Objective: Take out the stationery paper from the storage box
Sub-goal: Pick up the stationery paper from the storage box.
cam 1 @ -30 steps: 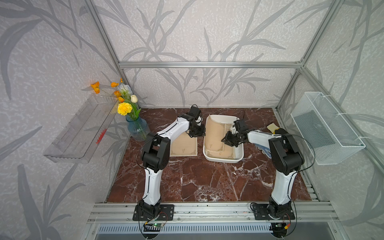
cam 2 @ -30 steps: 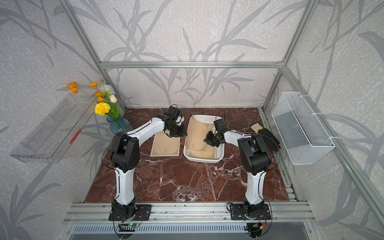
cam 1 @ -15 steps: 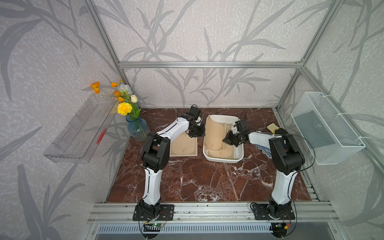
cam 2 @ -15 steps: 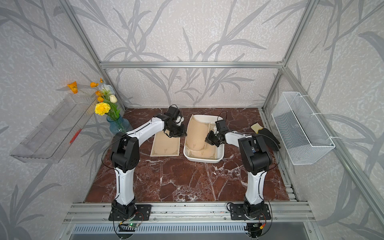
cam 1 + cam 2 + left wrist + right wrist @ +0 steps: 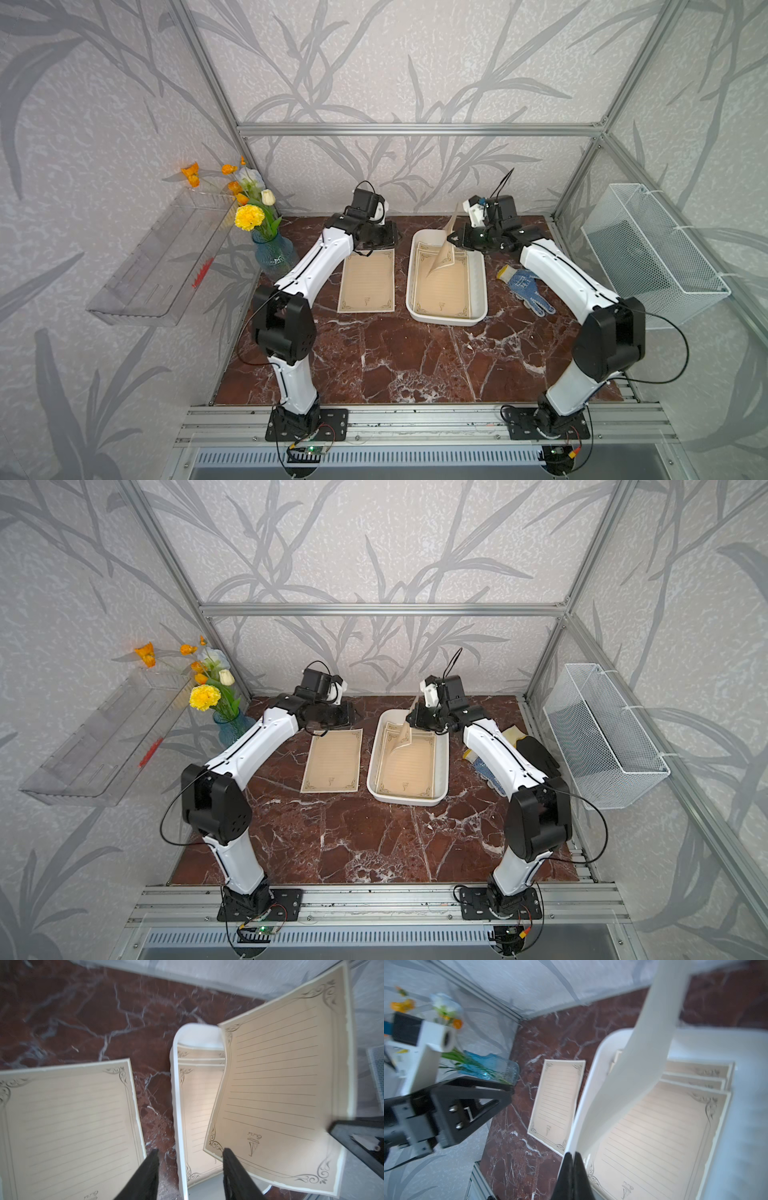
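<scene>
1. A clear shelf (image 5: pixel 158 257) hangs on the left wall. A blue vase (image 5: pixel 272 253) of flowers (image 5: pixel 249 217) stands at the far left corner of the table (image 5: pixel 395 361).
2. The left gripper (image 5: pixel 190 1153) hovers near the far edge, above the far end of a loose sheet (image 5: pixel 366 282). Its fingers are spread, with nothing between them.
3. That loose sheet of stationery paper lies flat on the table, just left of the storage box (image 5: pixel 446 321) and not touching it.
4. The storage box sits mid-table toward the far edge and holds a stack (image 5: pixel 444 291) of sheets lying flat.
5. The right gripper (image 5: pixel 571 1156), over the box's far end, is pinching the edge of a lifted sheet (image 5: pixel 444 253). This sheet curls upward above the stack.
6. A glove (image 5: pixel 525 284) lies right of the box, and a wire basket (image 5: pixel 656 253) hangs on the right wall.
</scene>
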